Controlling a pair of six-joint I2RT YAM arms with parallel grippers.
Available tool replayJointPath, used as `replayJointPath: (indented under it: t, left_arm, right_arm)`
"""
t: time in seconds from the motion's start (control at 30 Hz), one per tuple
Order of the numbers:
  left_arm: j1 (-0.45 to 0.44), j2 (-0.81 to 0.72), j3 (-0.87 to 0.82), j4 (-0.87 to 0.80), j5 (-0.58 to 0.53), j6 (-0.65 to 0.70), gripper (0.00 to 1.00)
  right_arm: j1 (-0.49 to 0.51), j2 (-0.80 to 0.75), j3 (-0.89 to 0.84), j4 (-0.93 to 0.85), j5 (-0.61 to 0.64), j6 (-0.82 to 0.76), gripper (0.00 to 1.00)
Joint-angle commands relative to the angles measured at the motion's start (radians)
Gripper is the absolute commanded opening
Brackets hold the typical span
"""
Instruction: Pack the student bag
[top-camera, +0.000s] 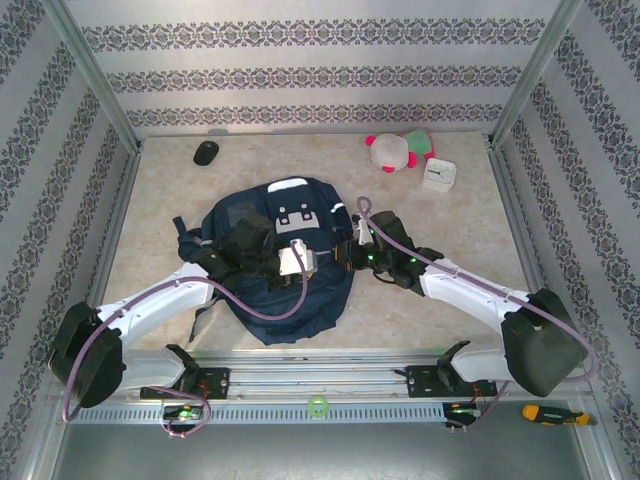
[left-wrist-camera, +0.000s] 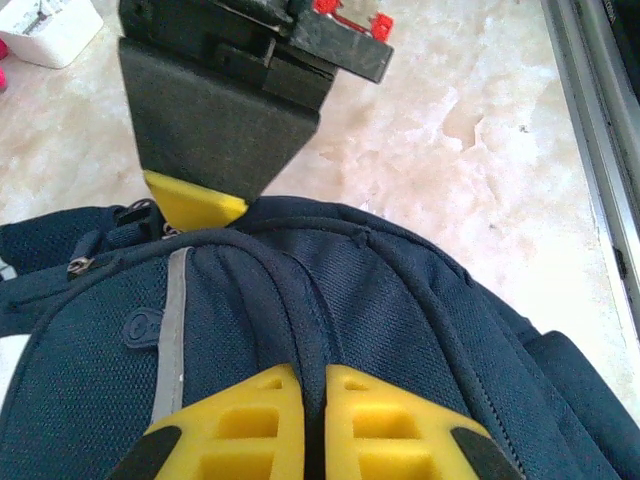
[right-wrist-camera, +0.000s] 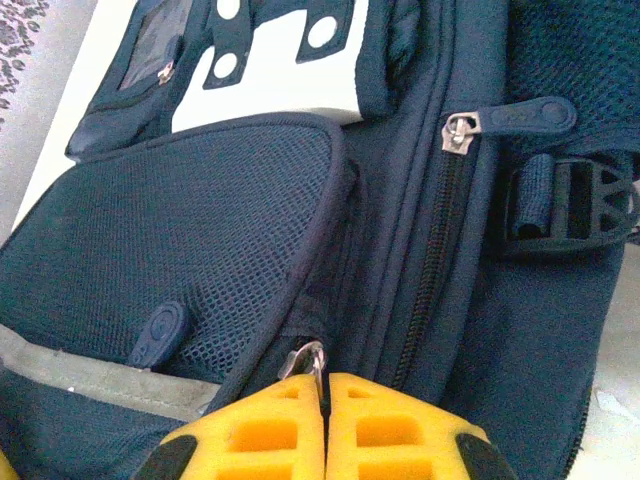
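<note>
Two grips | left hand (left-wrist-camera: 313, 385): student bag (top-camera: 320, 300) seam (left-wrist-camera: 298, 300) | right hand (right-wrist-camera: 325, 395): zipper pull (right-wrist-camera: 313, 358) | plush toy (top-camera: 398, 150) beyond

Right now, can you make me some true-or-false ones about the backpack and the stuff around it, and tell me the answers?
1. The backpack lies in the middle of the table. True.
2. The right gripper pinches a zipper pull on the backpack. True.
3. The plush toy is inside the backpack. False: it lies on the table behind the backpack, beside a white box.
4. The left gripper is wide open. False: it is shut on the backpack's fabric.
</note>
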Motion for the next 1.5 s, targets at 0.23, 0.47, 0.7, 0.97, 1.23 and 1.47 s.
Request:
replayJointPath:
  t: [0.23,0.47,0.7,0.97,1.23,1.47]
  left_arm:
    - [-0.03,-0.29,-0.093,0.03,-0.268,-0.696,0.75]
    - [0.022,-0.428,-0.22,-0.107,-0.712,-1.232,0.77]
    - [0.083,-0.309,-0.369,0.033,-0.703,-1.33,0.75]
    - [0.162,0.092,-0.335,0.429,-0.626,-1.18,0.73]
    - [0.201,0.298,-0.089,0.464,-0.535,-1.108,0.74]
    - [0.267,-0.065,-0.063,0.315,-0.766,-0.87,0.99]
  right_arm:
    - [-0.082,-0.162,0.051,-0.134,0.291,-0.059,0.47]
    - [-0.077,-0.064,0.171,-0.191,0.069,-0.14,0.55]
    - [0.026,0.166,0.131,-0.094,0.097,-0.032,0.37]
    - [0.044,0.278,-0.04,0.143,0.196,0.192,0.39]
    - [-0.026,0.26,0.09,0.078,0.189,0.077,0.47]
    - [-0.163,-0.047,0.122,-0.001,0.263,-0.184,0.98]
